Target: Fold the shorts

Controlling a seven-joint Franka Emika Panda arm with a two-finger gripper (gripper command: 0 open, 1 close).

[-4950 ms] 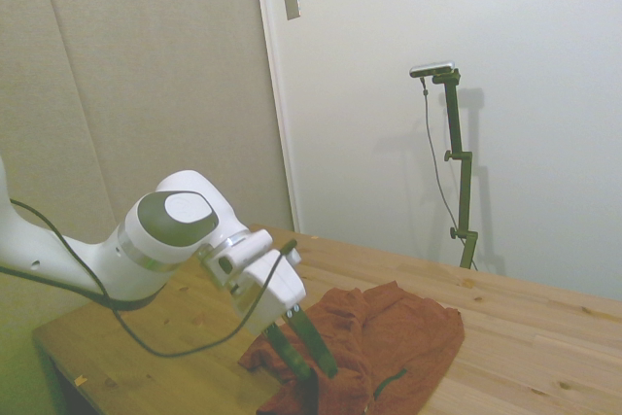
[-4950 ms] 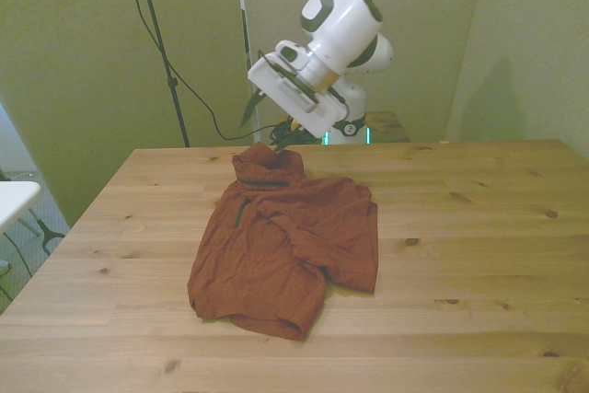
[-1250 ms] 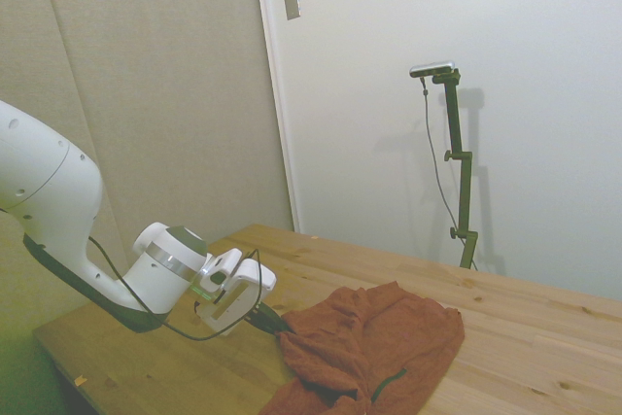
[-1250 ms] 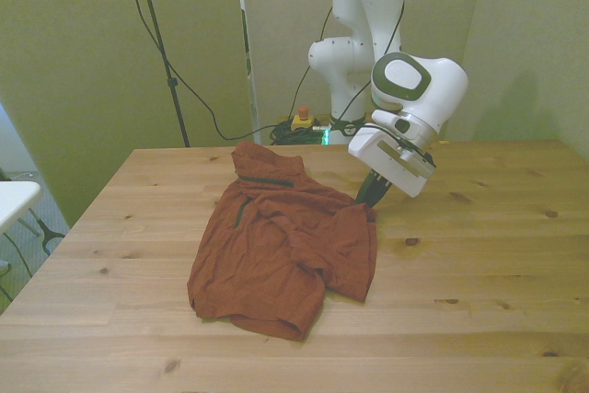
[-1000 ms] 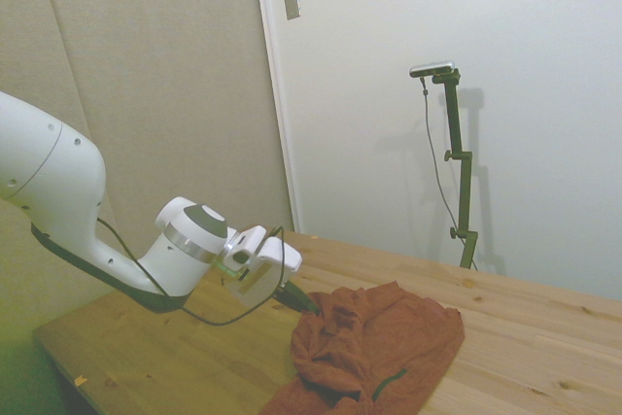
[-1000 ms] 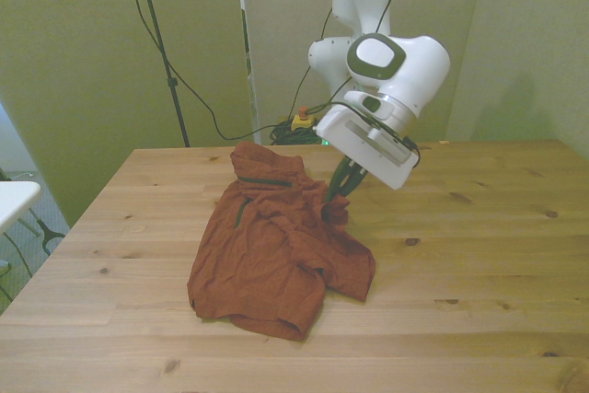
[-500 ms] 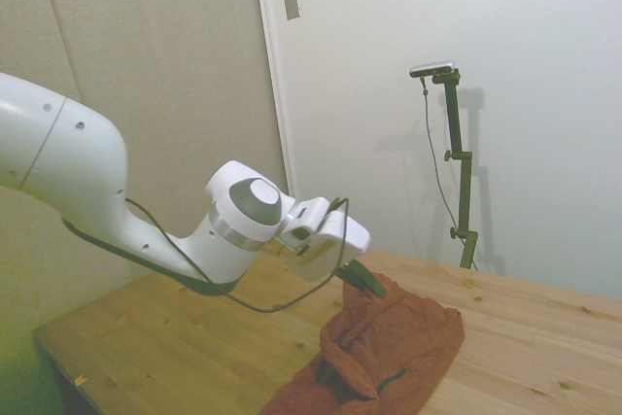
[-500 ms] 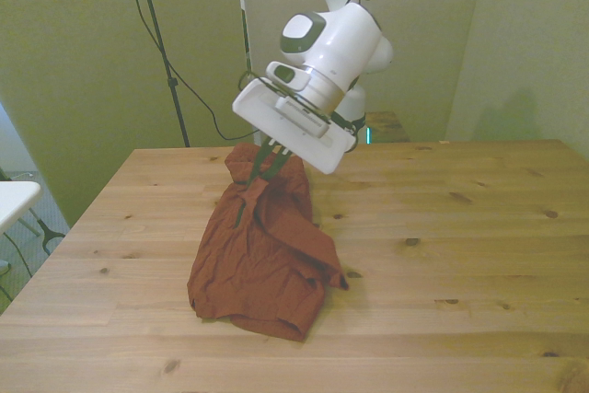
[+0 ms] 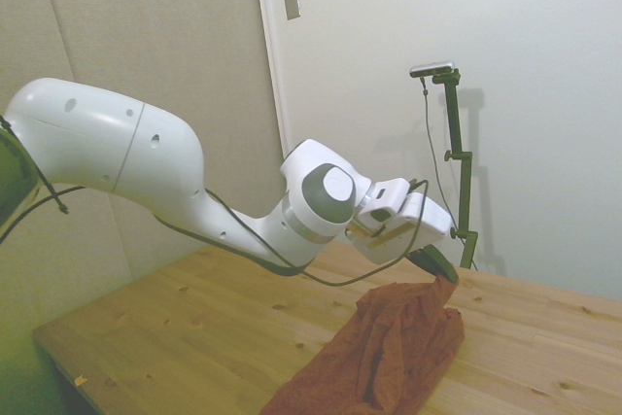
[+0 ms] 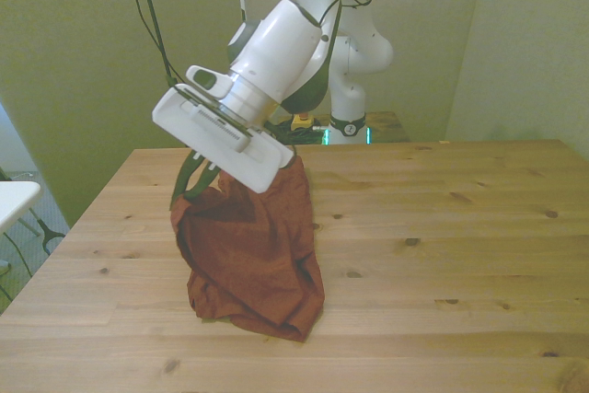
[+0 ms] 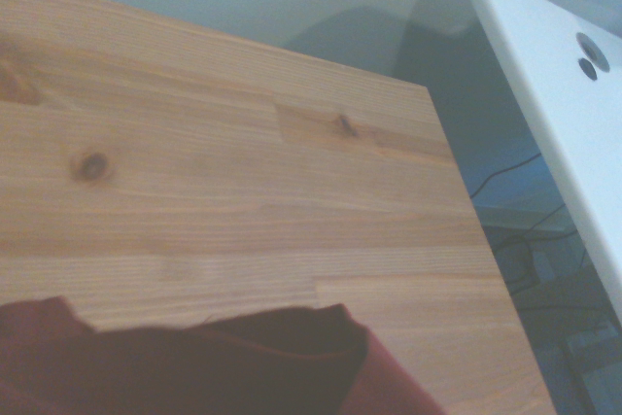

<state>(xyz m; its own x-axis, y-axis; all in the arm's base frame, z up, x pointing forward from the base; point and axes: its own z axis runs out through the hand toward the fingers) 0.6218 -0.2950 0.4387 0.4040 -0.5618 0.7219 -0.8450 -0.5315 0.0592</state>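
Note:
The rust-orange shorts (image 10: 250, 250) hang in a rumpled drape, one edge lifted off the wooden table (image 10: 460, 227) and the lower part bunched on it. My gripper (image 10: 189, 192) is shut on that raised edge, over the garment's side at the front view's left. In the side view the gripper (image 9: 440, 273) pinches the top corner of the shorts (image 9: 389, 347), and the cloth falls steeply to the table (image 9: 185, 337). The wrist view catches a dark red fold of the shorts (image 11: 204, 362) over the table (image 11: 194, 172) near its corner.
A white flat surface (image 10: 14, 198) stands beyond the table's edge at the front view's left, and it shows as a white slab (image 11: 549, 94) in the wrist view. Cables lie on the floor below it. Bare wood stretches toward the front view's right.
The gripper has carried the pinched edge up and across from the front view's right to its left. The cloth has turned over onto itself and the garment is narrower.

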